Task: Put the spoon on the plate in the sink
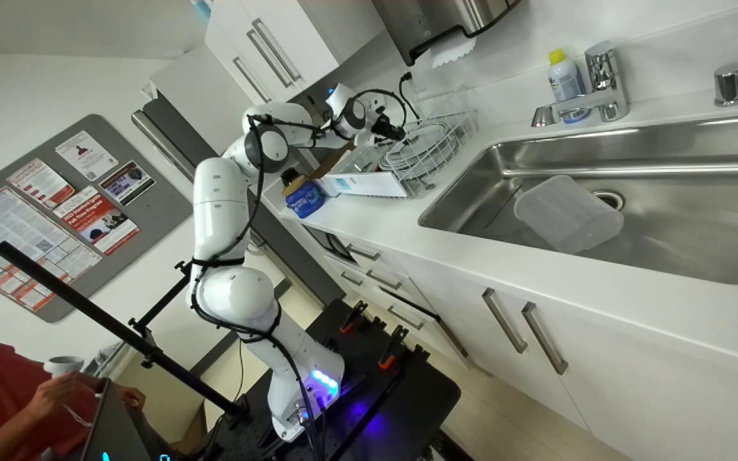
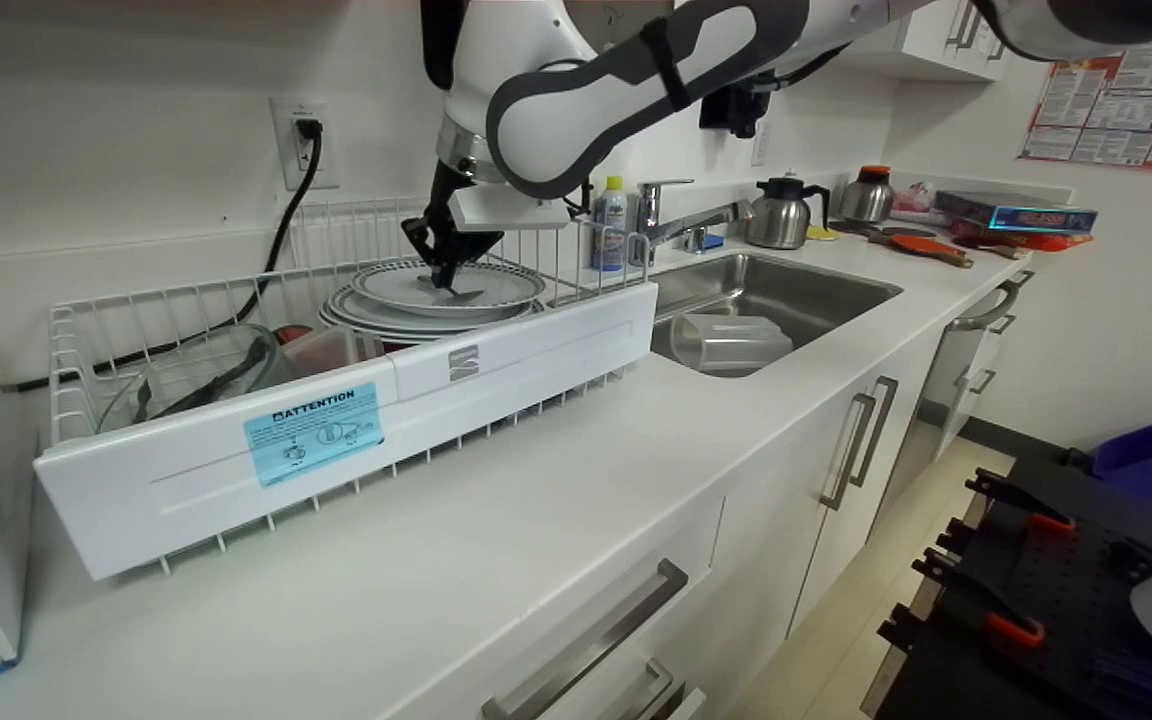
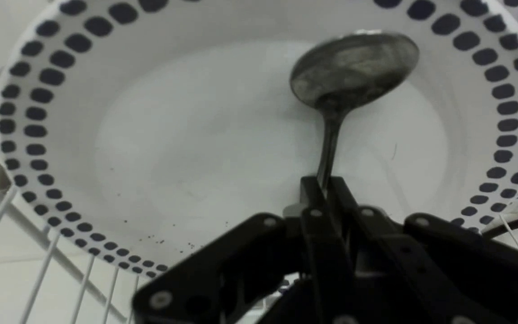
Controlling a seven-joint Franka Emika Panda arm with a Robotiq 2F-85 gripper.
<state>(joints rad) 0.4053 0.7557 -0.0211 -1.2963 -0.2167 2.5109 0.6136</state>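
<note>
The metal spoon shows in the wrist view with its bowl at the upper middle. My gripper is shut on the spoon's handle; the handle end is hidden between the fingers. The spoon is over the white plate with a dark dotted rim. In an exterior view the gripper points down over the plate, with the spoon low above or touching it; I cannot tell which. This plate tops a stack in the dish rack. The steel sink holds a clear plastic container; no plate shows in it.
The white wire dish rack surrounds the plates, with a glass bowl beside them. A clear container lies in the sink. The faucet and a spray can stand behind the sink. A blue jar stands near the rack.
</note>
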